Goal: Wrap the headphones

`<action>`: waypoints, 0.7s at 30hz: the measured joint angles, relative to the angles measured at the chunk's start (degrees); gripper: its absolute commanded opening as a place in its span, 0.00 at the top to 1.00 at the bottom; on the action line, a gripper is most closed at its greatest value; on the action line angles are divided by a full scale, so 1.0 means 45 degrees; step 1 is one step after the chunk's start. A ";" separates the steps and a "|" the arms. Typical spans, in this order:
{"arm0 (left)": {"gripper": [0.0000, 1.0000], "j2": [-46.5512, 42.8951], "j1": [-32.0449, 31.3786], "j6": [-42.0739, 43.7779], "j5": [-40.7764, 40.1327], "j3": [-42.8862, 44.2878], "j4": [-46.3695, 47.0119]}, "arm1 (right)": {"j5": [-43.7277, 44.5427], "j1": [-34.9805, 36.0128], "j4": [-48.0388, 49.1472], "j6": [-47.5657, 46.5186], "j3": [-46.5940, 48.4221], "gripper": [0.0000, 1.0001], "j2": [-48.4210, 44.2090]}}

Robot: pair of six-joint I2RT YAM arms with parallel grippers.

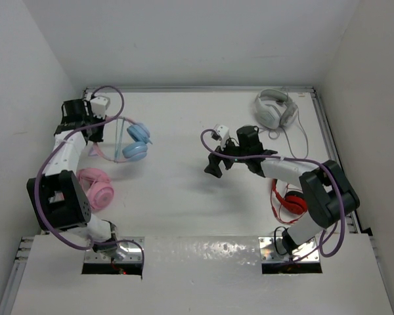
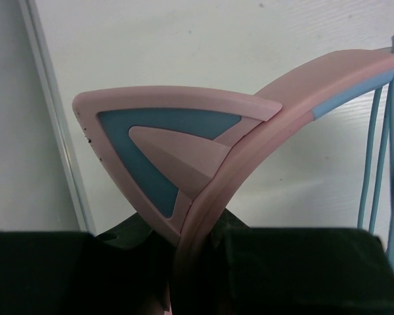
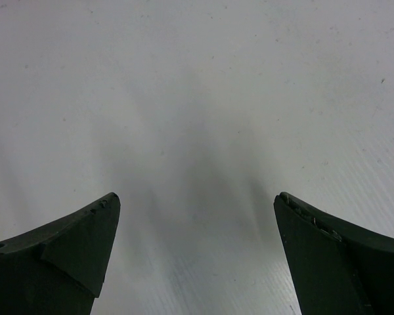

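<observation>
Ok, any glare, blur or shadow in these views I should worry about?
Top external: sharp, glare on the near shiny strip. Left wrist: the headphones fill the view, in focus; fingers dark. Right wrist: soft shadow on the table between open fingers.

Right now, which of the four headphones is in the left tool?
The blue-cupped pair with the pink cat-ear band; the left tool grips that band. The pink pair, white pair and red pair lie free.
</observation>
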 measured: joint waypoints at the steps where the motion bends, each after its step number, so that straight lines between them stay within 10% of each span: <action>1: 1.00 0.0000 0.0160 0.0117 -0.0010 -0.0102 0.0102 | 0.0010 0.0000 0.0005 0.0000 -0.0049 0.01 -0.0019; 21: 1.00 -0.0301 0.1117 0.2535 0.0442 -0.2045 0.0481 | 0.0287 0.0000 -0.0010 -0.0005 -0.0423 0.01 -0.0364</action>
